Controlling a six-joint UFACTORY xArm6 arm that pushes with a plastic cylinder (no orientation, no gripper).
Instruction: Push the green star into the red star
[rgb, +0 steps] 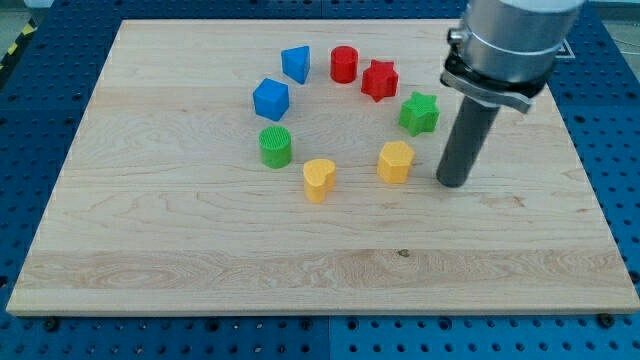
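The green star (419, 113) lies on the wooden board (200, 250), right of centre. The red star (379, 79) lies just up and to the left of it, a small gap between them. My tip (452, 183) rests on the board below and to the right of the green star, not touching it. The yellow block (396, 161) is to the tip's left.
A ring of blocks surrounds the board's middle: a red cylinder (344, 64), a blue block (296, 63), a blue cube (271, 99), a green cylinder (275, 146), a yellow heart (319, 180). The arm's grey body (515, 40) hangs over the upper right.
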